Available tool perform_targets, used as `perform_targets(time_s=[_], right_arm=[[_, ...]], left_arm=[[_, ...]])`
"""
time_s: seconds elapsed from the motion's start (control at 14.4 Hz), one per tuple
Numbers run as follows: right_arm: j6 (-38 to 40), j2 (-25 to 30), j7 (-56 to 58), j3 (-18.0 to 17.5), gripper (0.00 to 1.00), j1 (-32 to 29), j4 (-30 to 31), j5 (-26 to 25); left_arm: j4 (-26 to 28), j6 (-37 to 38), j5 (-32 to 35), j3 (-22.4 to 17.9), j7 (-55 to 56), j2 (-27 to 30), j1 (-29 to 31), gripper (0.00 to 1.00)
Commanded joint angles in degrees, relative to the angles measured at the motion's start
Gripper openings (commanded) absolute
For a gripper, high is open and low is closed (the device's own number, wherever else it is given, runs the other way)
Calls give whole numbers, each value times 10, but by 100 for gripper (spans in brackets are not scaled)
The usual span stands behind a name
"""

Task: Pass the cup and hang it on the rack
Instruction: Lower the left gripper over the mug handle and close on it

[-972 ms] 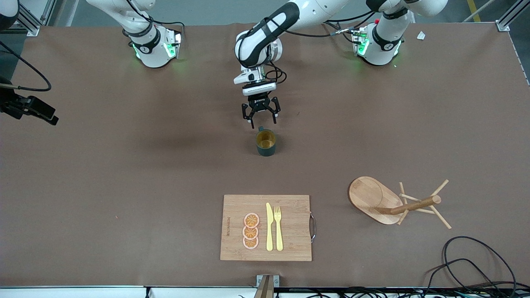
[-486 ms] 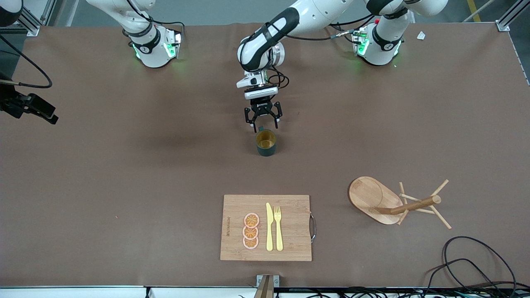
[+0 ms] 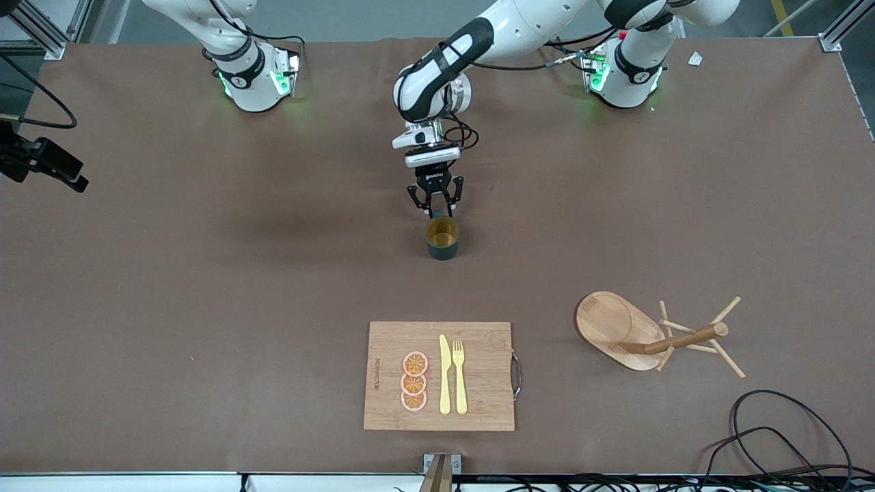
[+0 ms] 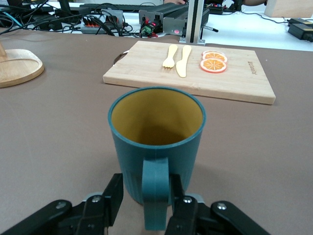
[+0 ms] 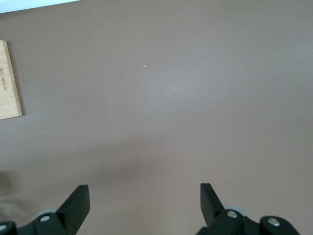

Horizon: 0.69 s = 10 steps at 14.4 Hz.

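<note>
Left wrist view: left claw (image 4: 156, 208) is closing around empty cup's (image 4: 156, 129) handle.

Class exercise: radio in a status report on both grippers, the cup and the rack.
Left gripper closing on cup handle, cup on table. Right gripper open, waiting. Rack unobstructed.
</note>
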State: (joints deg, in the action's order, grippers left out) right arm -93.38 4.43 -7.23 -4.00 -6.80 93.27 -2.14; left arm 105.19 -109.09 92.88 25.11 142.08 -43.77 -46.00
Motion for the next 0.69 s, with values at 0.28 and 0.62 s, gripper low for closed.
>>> perform_targets(time_s=[0.28, 0.62], right_arm=[[18, 8, 7, -8, 100, -6, -9, 8], [21, 7, 10, -8, 100, -6, -8, 53]], left_arm=[[-26, -3, -3, 3, -37, -4, 7, 0], [-95, -2, -146, 9, -114, 9, 4, 0]])
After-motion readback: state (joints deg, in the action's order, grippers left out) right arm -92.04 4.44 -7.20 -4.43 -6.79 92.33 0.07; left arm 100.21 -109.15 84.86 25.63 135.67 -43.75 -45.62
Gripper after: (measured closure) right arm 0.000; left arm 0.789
